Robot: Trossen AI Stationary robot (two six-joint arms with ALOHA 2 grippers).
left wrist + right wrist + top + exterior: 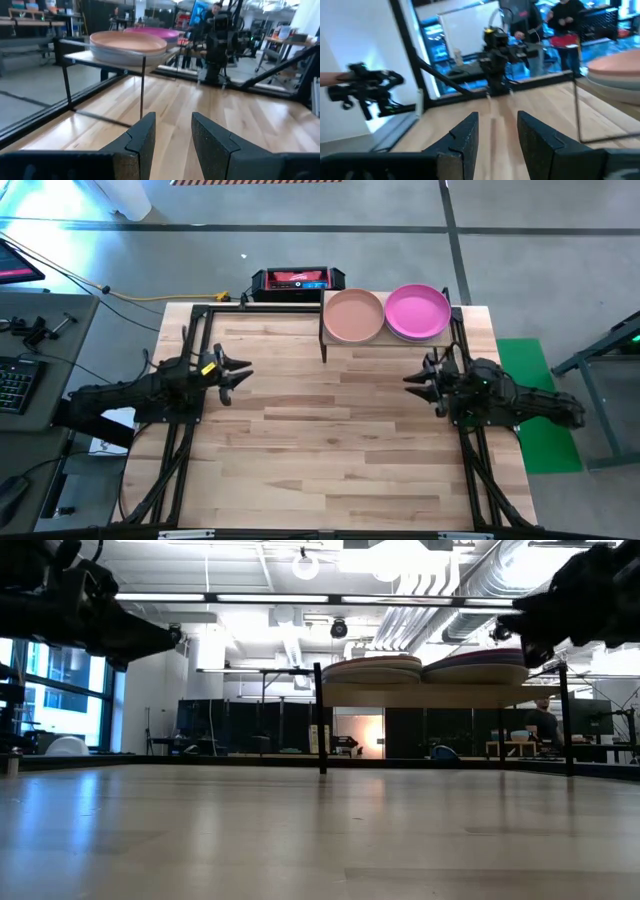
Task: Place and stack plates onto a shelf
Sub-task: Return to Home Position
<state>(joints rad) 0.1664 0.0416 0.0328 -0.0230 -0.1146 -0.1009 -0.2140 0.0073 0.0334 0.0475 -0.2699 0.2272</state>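
From above, the left gripper (243, 374) and the right gripper (412, 381) hang over the table's side edges, well apart and pointing inward. No plate lies on the table (330, 445). The shelf (386, 341) stands at the far edge with a terracotta plate (354, 315) and a magenta plate (417, 311) showing side by side on it. The stacking looks finished, and the step in hand seems to be parking the arms. The next move likely calls only for settling both arms at rest, clear of the shelf's legs.

At table height, bare wood fills the foreground. Beyond it the shelf carries two piles, each several plates deep, though the count cannot be told. Both grippers hang high at the sides, touching nothing.

In the left wrist view its fingers (142, 140) stand slightly parted with nothing between them, the shelf ahead and to one side.

In the right wrist view that arm's own fingers (465, 137) are likewise a little apart and empty.
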